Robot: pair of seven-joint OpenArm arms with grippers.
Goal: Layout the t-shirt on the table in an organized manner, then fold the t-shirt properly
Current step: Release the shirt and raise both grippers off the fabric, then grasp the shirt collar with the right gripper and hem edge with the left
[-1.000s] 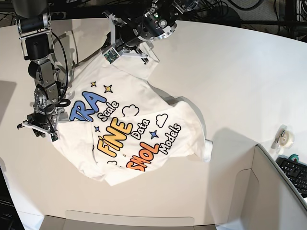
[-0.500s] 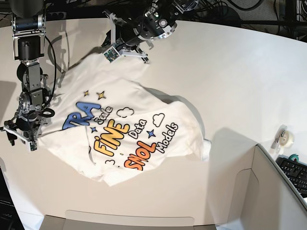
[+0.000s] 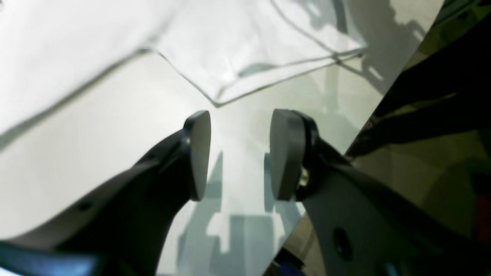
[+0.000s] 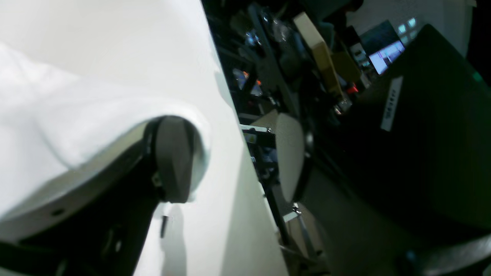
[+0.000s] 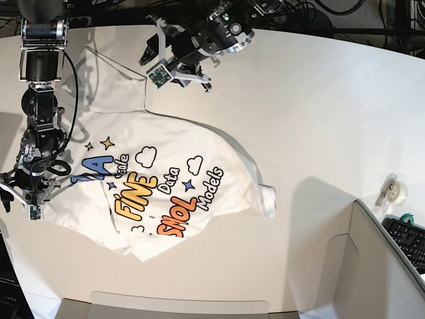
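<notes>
White table (image 5: 319, 100), printed t-shirt (image 5: 166, 193) spread across it.

left gripper (image 3: 239, 153): black fingers, flat grey oval pads | right gripper (image 4: 230, 161): same | arms: black-silver joints, black cables

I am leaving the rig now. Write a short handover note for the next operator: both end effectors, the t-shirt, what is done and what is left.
Left end effector: open, nothing between the pads, just off a white hem corner of the t-shirt at the far edge of the table.
Right end effector: open; white cloth drapes over one finger but is not clamped.
T-shirt: print side up, lying at an angle, wrinkled, with the edge nearest the box curled over.
Done: shirt is on the table, partly spread.
Left: free the cloth from the right finger, flatten and straighten the shirt, then all the folding.
</notes>
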